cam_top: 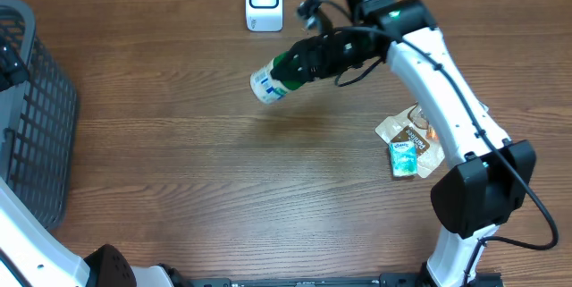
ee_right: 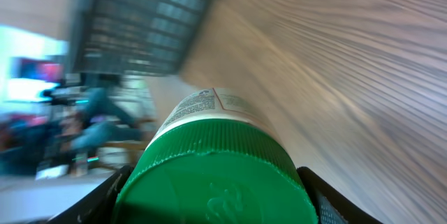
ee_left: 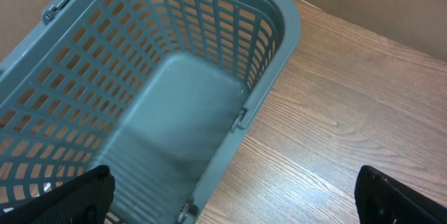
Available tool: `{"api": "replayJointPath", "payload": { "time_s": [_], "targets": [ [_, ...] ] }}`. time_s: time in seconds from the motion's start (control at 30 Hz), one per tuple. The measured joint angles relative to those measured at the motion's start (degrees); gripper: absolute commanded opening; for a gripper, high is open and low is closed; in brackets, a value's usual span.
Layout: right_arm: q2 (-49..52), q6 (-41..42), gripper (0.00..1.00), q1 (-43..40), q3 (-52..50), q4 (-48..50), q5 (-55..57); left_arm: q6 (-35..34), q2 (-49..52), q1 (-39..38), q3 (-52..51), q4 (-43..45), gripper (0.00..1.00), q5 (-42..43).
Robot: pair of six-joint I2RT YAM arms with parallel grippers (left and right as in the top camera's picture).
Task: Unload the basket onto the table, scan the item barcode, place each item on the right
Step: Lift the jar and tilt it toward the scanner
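A white bottle [cam_top: 268, 82] with a green cap [cam_top: 288, 68] hangs tilted above the table, below the white barcode scanner [cam_top: 264, 1] that stands at the back edge. My right gripper [cam_top: 299, 62] is shut on the cap; in the right wrist view the green cap [ee_right: 216, 175] fills the space between both fingers and the bottle's label [ee_right: 209, 104] points away. My left gripper [ee_left: 230, 199] is open above the rim of the grey basket [ee_left: 276, 49], nothing between its fingers. In the overhead view the left gripper is out of frame.
The grey plastic basket [cam_top: 31, 117] stands at the table's left edge. A brown snack packet [cam_top: 409, 132] and a small teal packet [cam_top: 404, 158] lie on the right, beside the right arm's base.
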Motion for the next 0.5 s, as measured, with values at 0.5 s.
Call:
{"api": "replayJointPath", "payload": {
  "time_s": [0.5],
  "targets": [
    [0.0, -5.9, 0.49, -3.1, 0.0, 1.9, -23.5, 0.0, 0.0, 0.0, 0.0, 0.0, 1.0, 0.0]
  ]
}}
